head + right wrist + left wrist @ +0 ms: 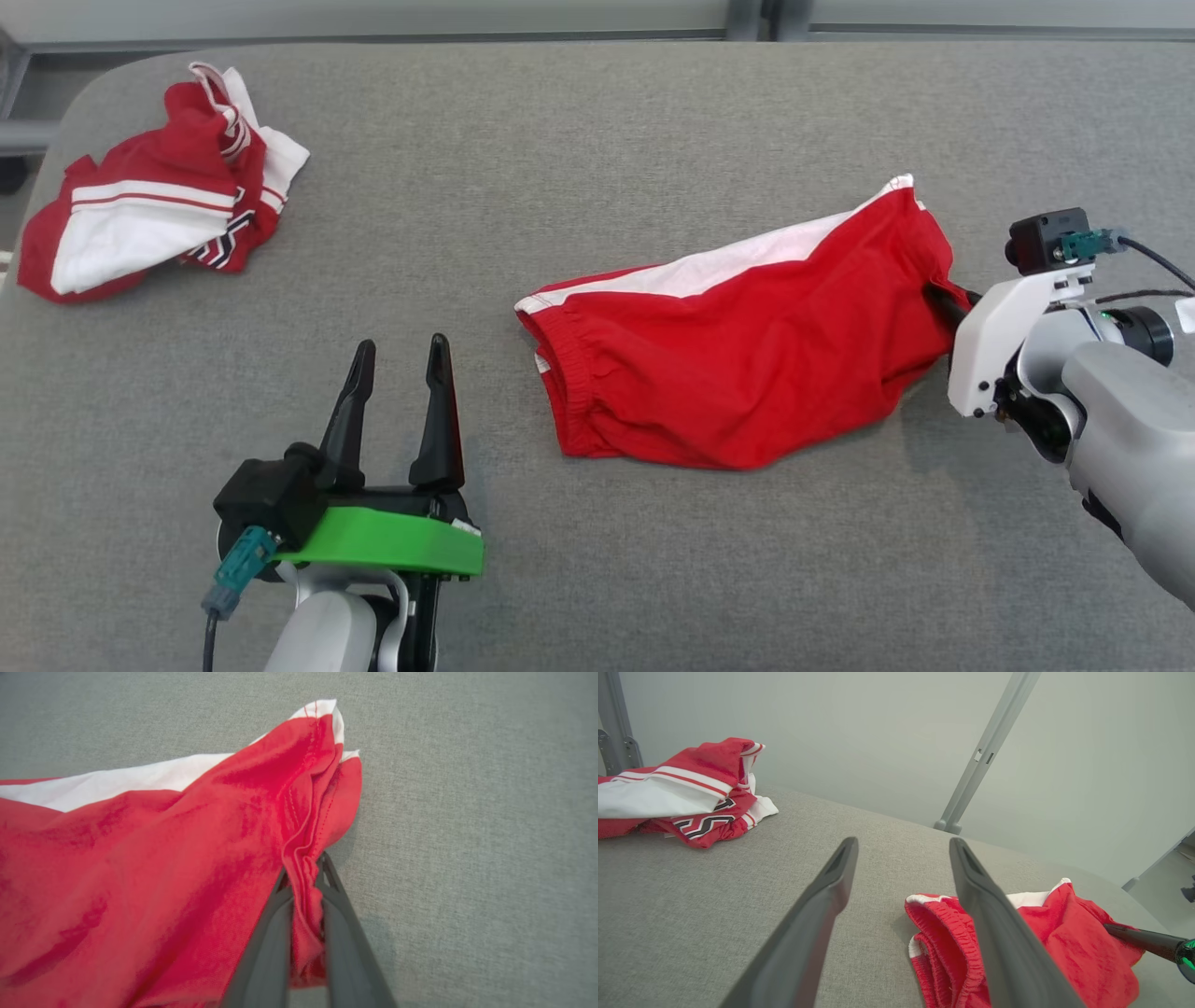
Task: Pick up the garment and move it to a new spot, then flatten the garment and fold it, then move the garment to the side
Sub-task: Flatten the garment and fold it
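Garment [747, 373] edge (hem, probably) within right end effector [303, 877]

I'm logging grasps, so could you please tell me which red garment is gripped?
The red shorts with the elastic waistband: the right gripper pinches a fold at their edge. The crumpled red-and-white garment with black lettering lies apart, untouched.

Up at ten o'clock on the grey fabric table [579, 121], a crumpled red-and-white jersey [159, 191] sits in a heap, with black-and-white zigzag trim showing. Past the table's far edge, a grey metal post [987, 751] rises against a pale wall [859, 723].
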Robot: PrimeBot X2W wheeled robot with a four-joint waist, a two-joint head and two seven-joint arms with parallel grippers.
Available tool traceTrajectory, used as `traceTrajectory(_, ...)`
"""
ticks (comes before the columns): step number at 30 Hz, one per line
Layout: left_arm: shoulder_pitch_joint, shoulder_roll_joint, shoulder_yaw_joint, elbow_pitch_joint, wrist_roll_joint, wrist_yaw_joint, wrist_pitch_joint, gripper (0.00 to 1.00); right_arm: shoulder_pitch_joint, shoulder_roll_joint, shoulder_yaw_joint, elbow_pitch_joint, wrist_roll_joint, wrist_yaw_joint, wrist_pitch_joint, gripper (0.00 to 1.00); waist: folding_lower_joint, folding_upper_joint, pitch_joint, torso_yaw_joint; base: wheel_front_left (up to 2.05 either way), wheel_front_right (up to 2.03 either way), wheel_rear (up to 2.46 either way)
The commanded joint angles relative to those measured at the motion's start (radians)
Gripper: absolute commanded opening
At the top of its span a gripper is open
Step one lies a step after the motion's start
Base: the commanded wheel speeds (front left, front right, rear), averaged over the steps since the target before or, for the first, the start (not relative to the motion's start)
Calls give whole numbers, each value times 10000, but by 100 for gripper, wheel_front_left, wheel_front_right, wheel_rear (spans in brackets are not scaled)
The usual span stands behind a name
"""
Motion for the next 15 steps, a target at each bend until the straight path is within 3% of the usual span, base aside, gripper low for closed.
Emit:
traceTrajectory(1, 174, 92, 40, -60, 122, -11, -5, 100, 360, -105, -76, -28, 126, -17, -270, 0, 0, 0, -282, -697, 0, 0, 0)
traceTrajectory(15, 76, 183, -192, -313, 154, 22, 102, 100, 1344, 330, -971, 498, 895, -17, -1705, 0, 0, 0, -206, -1211, 0, 0, 0)
